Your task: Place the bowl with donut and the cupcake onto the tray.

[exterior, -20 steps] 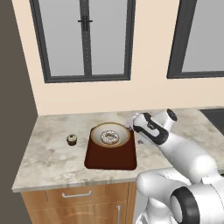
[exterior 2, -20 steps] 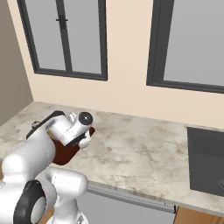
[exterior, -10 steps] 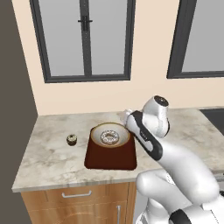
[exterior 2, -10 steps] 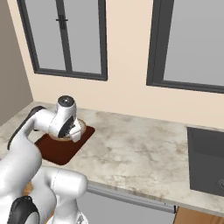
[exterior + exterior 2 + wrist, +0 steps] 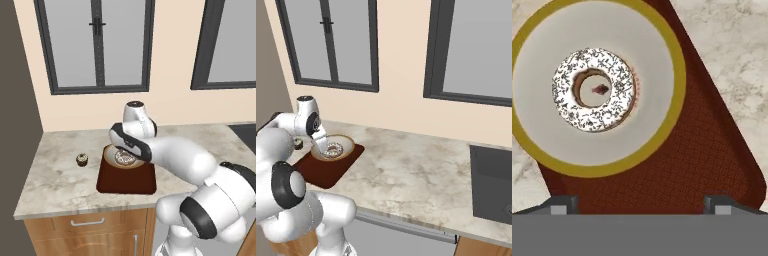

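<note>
Swung leftward since the earlier frame, the white arm's gripper (image 5: 640,202), jaws wide and empty, hangs over the gold-rimmed cream bowl (image 5: 594,150) with speckled ring donut (image 5: 593,90) on the reddish-brown rectangular tray (image 5: 702,155), frame centre.

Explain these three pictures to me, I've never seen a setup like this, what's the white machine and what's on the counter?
The white machine is a robot arm on a drivable base, in a computer-rendered kitchen. Two pictures come from cameras on the base, left and right behind the arm; the third looks down from the hand itself. On the marble counter lies a dark red-brown tray. A gold-rimmed bowl with a speckled donut sits at the tray's far end, overhanging its edge. A small cupcake stands on the counter left of the tray. The gripper is open above the tray, holding nothing.
</note>
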